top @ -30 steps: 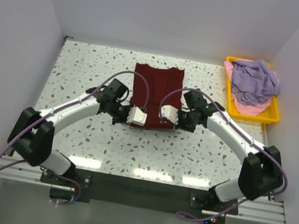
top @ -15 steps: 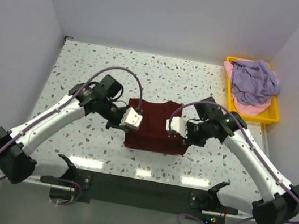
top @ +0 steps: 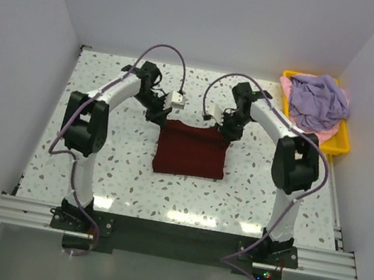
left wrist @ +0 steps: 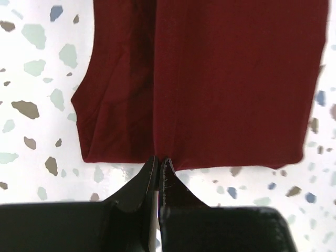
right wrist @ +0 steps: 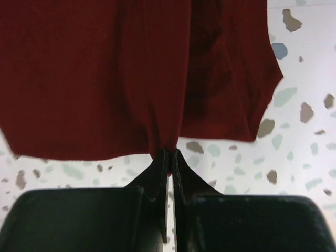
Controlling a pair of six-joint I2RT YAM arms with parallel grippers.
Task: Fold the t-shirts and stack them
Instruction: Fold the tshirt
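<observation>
Maroon shirt (top: pixel 191 150) lies folded, left gripper (left wrist: pixel 158 163) and right gripper (right wrist: pixel 171 155) clamping its far edge; purple shirt (top: pixel 317 101) and pink shirt (top: pixel 315 135) wait crumpled in the far-right tray (top: pixel 318 147).

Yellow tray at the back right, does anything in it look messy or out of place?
Yes. The purple shirt and pink shirt sit crumpled in the yellow tray, purple on top, pink cloth draping over the rim. Only the maroon shirt is folded.
</observation>
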